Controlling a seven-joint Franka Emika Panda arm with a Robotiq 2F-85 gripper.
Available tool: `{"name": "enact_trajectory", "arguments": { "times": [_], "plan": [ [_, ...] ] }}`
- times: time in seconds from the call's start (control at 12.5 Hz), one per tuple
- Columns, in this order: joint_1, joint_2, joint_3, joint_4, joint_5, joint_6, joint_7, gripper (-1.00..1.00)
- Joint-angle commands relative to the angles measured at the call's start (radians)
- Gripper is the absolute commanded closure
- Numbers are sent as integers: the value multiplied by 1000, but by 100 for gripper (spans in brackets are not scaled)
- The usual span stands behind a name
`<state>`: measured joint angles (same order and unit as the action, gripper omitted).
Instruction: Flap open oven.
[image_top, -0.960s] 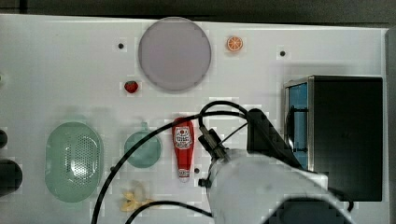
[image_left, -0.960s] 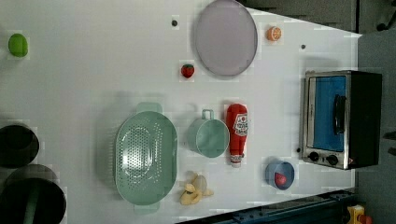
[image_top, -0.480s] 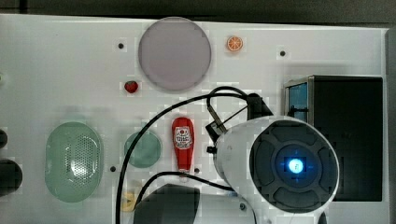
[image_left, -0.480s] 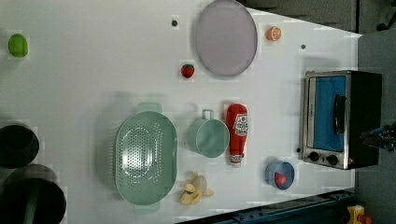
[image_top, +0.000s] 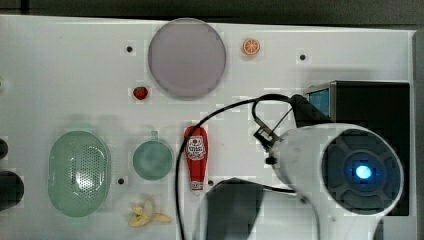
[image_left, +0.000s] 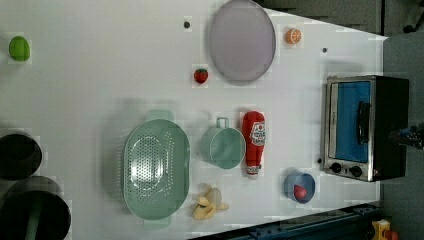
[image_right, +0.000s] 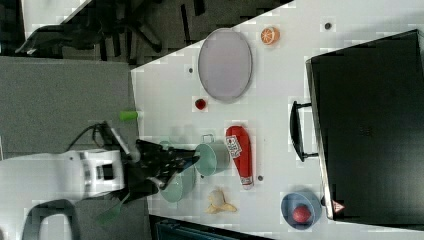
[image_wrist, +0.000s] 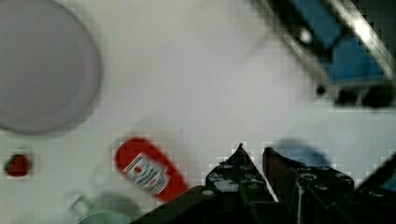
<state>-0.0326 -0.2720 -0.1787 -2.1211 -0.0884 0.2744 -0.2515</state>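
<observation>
The oven (image_left: 362, 127) stands at the left view's right, its blue glass door shut and its bar handle (image_left: 363, 122) upright above two dark knobs. In the top view the white arm (image_top: 345, 175) hangs over the oven's (image_top: 375, 100) front and hides most of the door. In the right view the oven (image_right: 370, 125) shows its black top and handle (image_right: 296, 131). My gripper (image_wrist: 254, 151) is raised above the table, open by only a narrow gap, with nothing between its fingers. A corner of the oven door (image_wrist: 345, 51) lies ahead of it. My gripper (image_right: 194, 156) is well away from the handle.
A ketchup bottle (image_left: 254, 142), teal cup (image_left: 223, 146), green colander (image_left: 156, 169) and banana (image_left: 207, 209) lie mid-table. A blue bowl (image_left: 299, 187) sits by the oven's knobs. A grey plate (image_left: 242, 40), strawberry (image_left: 200, 76) and orange slice (image_left: 293, 36) lie further back.
The arm has swung toward the top view's right and now hangs over the oven's front. A dark part of it has come in at the left view's right edge.
</observation>
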Motion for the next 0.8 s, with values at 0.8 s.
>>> {"name": "enact_trajectory", "arguments": {
  "times": [0.8],
  "plan": [
    [-61,247,-234,-69,-3,382,-865,65]
  ]
}}
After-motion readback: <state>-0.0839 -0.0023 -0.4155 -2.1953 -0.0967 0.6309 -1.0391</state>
